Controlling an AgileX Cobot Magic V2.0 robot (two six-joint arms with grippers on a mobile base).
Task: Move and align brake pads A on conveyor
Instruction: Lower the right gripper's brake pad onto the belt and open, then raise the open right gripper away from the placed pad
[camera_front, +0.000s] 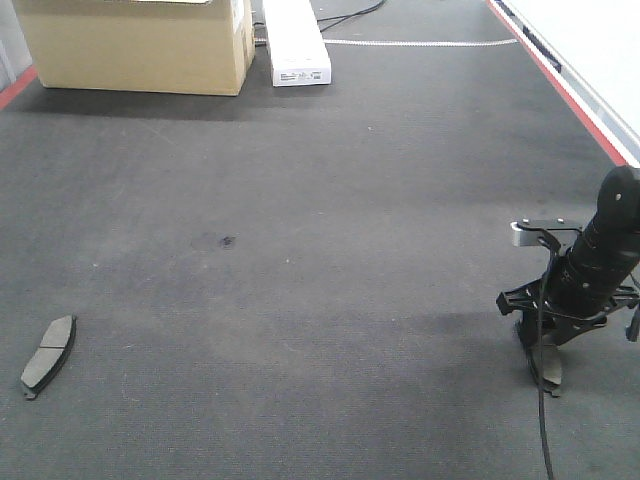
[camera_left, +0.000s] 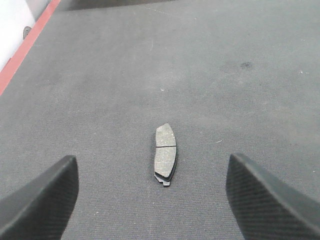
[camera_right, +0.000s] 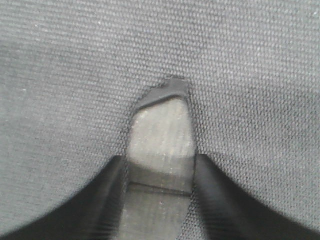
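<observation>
Lying flat at about 8 o'clock in the front view, the first brake pad (camera_front: 48, 355) rests on the conveyor (camera_front: 330, 330), friction face up, with its central groove visible. In the left wrist view this pad (camera_left: 165, 151) lies just ahead of the left gripper (camera_left: 151, 162). The gripper's fingers (camera_left: 45, 200) stand wide apart, one at each lower corner of the picture, and they touch nothing. A red strip (camera_left: 25, 50) runs along the belt edge at 10 o'clock in this view.

Near the middle of the front view there is a small dark stain (camera_front: 225, 241) on the belt. At 11 o'clock a cardboard box (camera_front: 140, 45) stands at the far end. Just beside it, toward 12 o'clock, is a long white box (camera_front: 296, 42).

At about 4 o'clock the right gripper (camera_front: 545, 350) is low over the belt and points downward. The right wrist view shows its fingers (camera_right: 215, 200) narrow, closed on the two sides of the second brake pad (camera_right: 162, 132). The far end of this pad is close to the belt surface, but I cannot tell whether it touches.
</observation>
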